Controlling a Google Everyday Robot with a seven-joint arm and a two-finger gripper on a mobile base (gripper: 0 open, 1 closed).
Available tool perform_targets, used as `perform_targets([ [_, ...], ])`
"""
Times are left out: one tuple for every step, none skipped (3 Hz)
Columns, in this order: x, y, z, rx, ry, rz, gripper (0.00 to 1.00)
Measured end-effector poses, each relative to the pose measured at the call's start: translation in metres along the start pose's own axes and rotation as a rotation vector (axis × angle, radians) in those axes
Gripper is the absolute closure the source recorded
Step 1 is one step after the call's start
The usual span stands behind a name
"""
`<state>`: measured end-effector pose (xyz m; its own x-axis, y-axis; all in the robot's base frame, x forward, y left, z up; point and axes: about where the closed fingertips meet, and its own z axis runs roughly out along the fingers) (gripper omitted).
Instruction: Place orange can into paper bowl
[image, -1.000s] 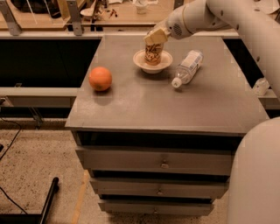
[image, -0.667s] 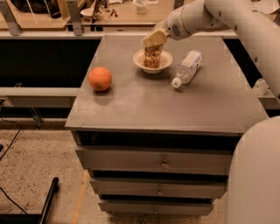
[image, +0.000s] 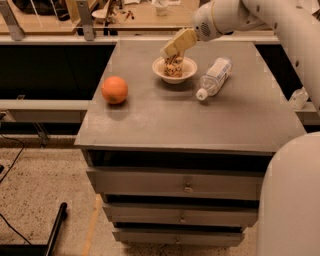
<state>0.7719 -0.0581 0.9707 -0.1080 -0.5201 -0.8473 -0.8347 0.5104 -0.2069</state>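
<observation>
- Across the middle of my view stands the grey drawer cabinet (image: 175, 120); everything I care about sits on its top, towards the far edge
- The white arm (image: 235, 15) comes in from the upper right and reaches down over the far middle of the top
- A clear plastic bottle (image: 215, 76) lies on its side just right of the bowl, cap towards me
- A round orange fruit (image: 114, 90) rests well apart on the left
- The paper bowl (image: 191, 67) sits upright and holds one thing, the can
- The orange can (image: 173, 67) stands on its base inside the bowl, long axis roughly vertical, top pointing up at the claw
- The gripper (image: 175, 45) hangs right over the can's top, tilted; I cannot tell whether it is wide, narrow or gripping the can
</observation>
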Motion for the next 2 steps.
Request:
perform_targets([
  [-0.0215, -0.0067, -0.0470, 0.026, -0.068, -0.033, 0.00],
  [-0.0215, -0.0066, -0.0469, 0.025, -0.068, -0.033, 0.00],
])
